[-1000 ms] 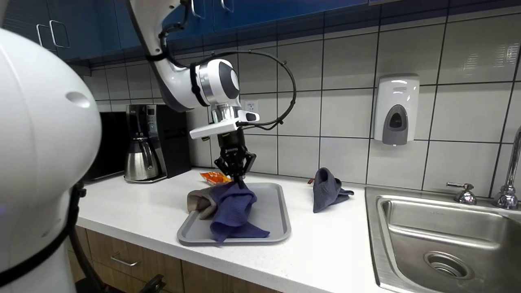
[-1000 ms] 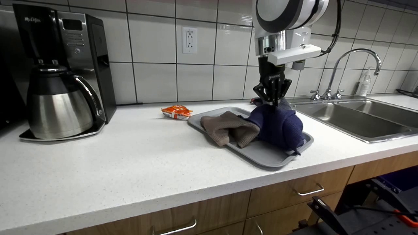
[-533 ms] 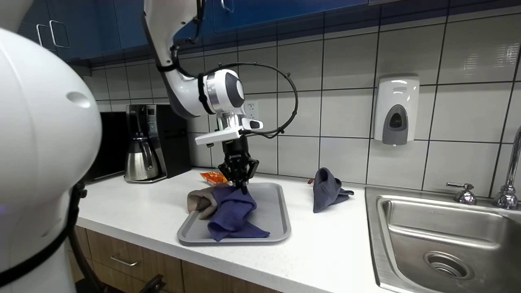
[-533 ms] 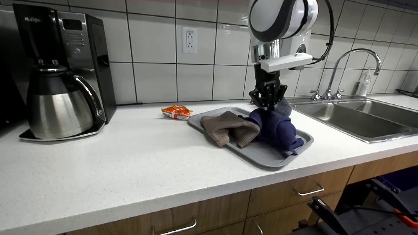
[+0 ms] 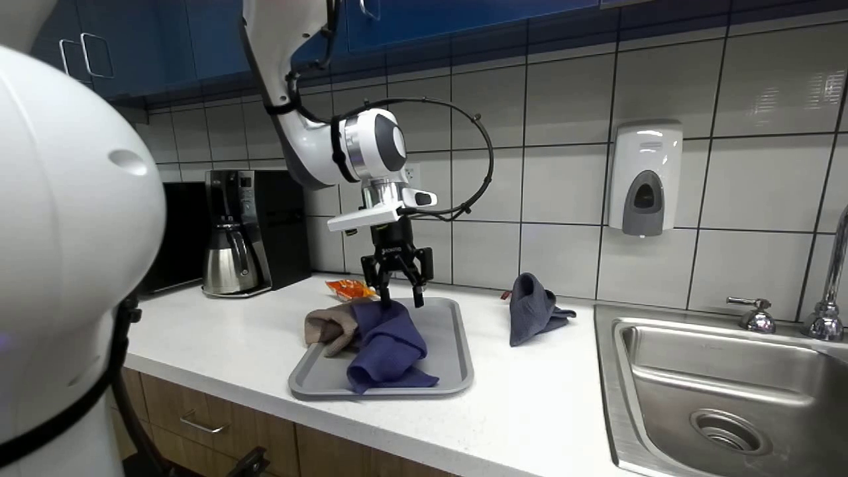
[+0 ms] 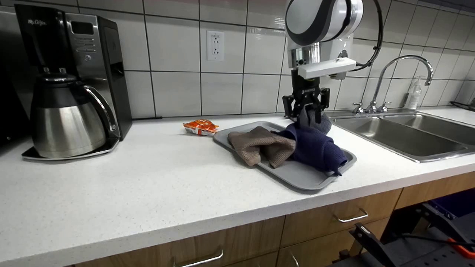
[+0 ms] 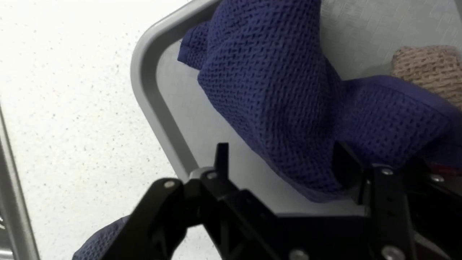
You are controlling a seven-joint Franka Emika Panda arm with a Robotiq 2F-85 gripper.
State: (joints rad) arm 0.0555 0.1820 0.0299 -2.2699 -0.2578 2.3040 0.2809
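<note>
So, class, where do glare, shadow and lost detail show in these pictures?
In both exterior views, glare marks the wall tiles; in an exterior view, a thin shadow underlies the gray tray; in the wrist view, the countertop washes out toward the top, parts of the claw sink into black, the blue waffle-weave towel shows clear texture.

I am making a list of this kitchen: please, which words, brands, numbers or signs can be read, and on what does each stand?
"Mr. Coffee", on the coffee maker.
"ROBOTIQ", small, on the robot's hand.
Too small or blurred to read: marks on the orange bag, soap dispenser, soap bottle, wall outlet, sink and coffee maker's buttons.
</note>
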